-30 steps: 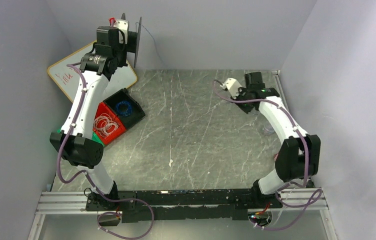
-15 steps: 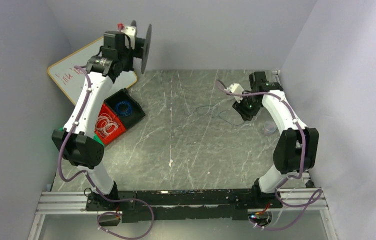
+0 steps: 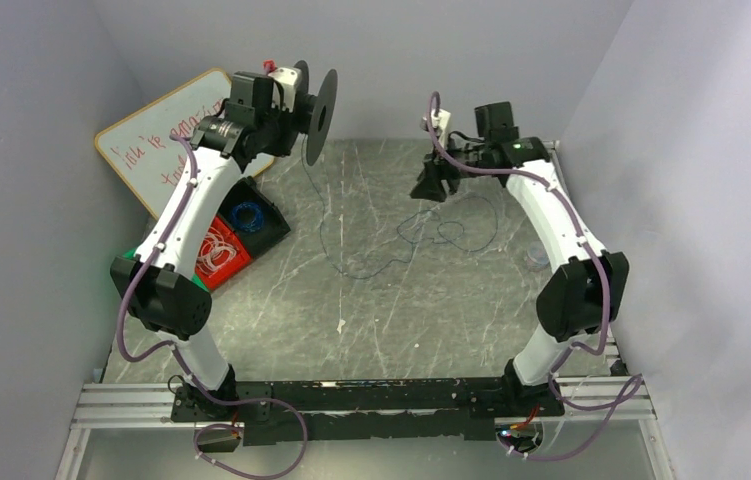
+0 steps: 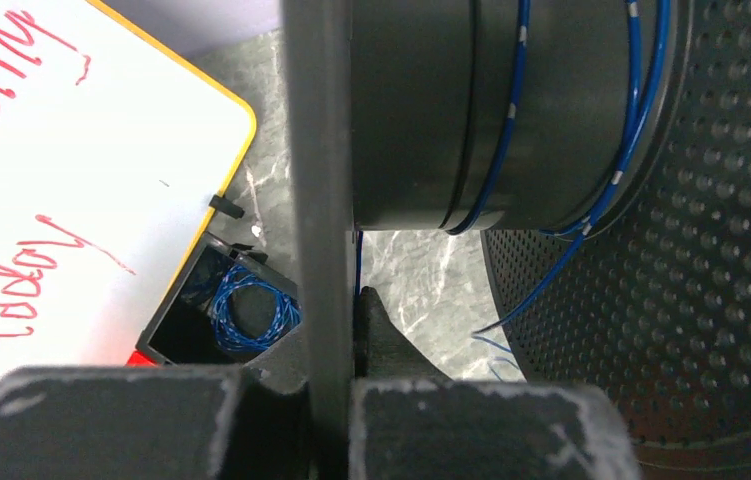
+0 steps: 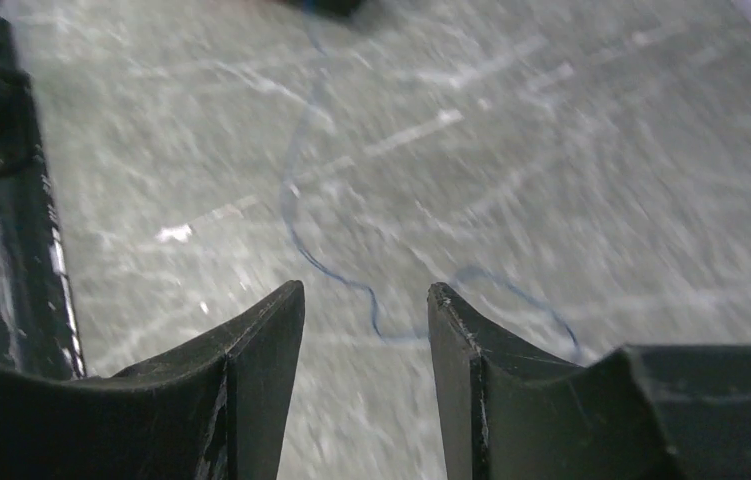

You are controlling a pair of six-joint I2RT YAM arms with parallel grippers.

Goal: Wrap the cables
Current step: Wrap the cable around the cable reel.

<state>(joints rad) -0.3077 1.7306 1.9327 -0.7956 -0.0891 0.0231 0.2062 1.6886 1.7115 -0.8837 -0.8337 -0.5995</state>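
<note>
Gripping a black spool (image 3: 319, 112) by one flange, the left gripper (image 4: 323, 392) is raised at the back left of the table (image 3: 401, 320), in front of the whiteboard (image 3: 151, 150). Jaws pressed tight on that thin flange, one finger on each face. Left wrist view: drum carries only a few turns of blue wire (image 5: 289, 195), spaced apart. Far flange is perforated.

From the spool the wire drops to the tabletop. It then straggles right across the middle of the table in loose bends and a couple of open loops, ending below the right arm. None of it on the table is bundled.

Right gripper (image 5: 366, 300) is in the air at the back right, pointing down and toward the left arm. Jaws stand partly apart, nothing between them. Its wrist view is motion-blurred; the wire lies on the table below the gap, not touching either finger.

Left edge of the table, beside the left arm:
- black bin (image 3: 269, 228) with a small blue coil (image 3: 248, 213) inside
- red bin (image 3: 236, 268) touching it on the near side, holding whitish wire coils (image 3: 209, 250)

Red handwriting on the whiteboard; words mostly unreadable.
</note>
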